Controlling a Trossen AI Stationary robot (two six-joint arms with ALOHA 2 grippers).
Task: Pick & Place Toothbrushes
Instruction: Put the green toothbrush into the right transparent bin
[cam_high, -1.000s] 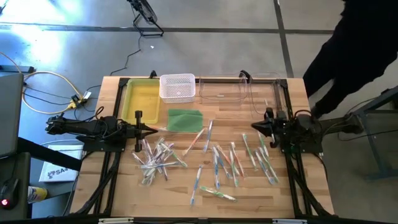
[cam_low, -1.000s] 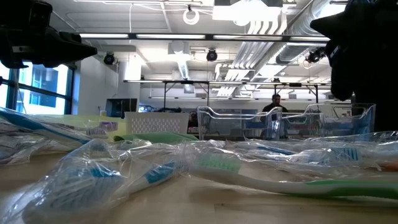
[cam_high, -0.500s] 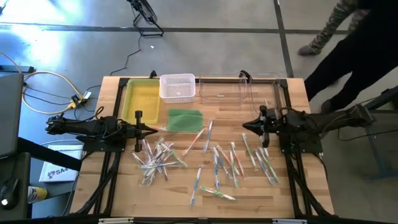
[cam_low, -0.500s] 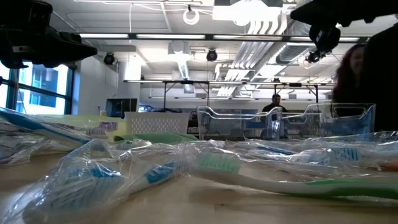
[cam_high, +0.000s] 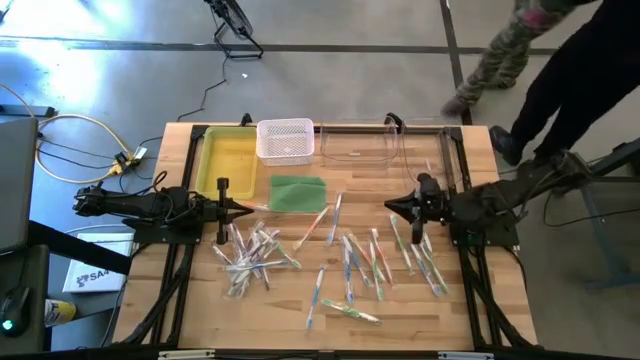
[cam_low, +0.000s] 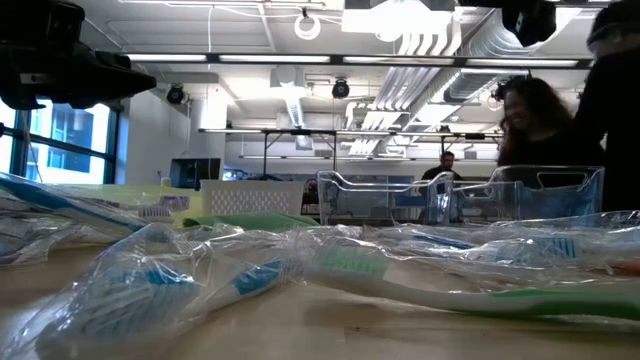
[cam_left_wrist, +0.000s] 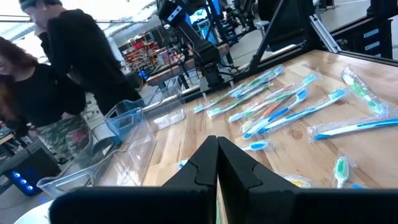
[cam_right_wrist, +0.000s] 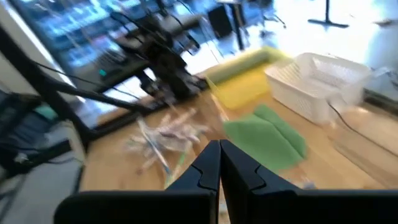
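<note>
Toothbrushes (cam_high: 340, 255) scattered across surface centre, none picked. Left gripper (cam_high: 246, 208) at 9 o'clock, right gripper (cam_high: 392, 207) at 3 o'clock, both fingers pressed together, empty. Risk for you: slick overlapping wrappers, fingers may grab two or slip.

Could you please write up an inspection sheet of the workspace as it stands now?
Surface: wooden table, bare at front left.
Job's things: toothbrushes scattered loose, none held.
Clutter: green pad, yellow tray, white basket, clear bins.
Grippers: left gripper shut at left; right gripper shut above toothbrushes.
Cables: yellow cable on floor, left.
Surroundings: people beside table's right corner.
</note>
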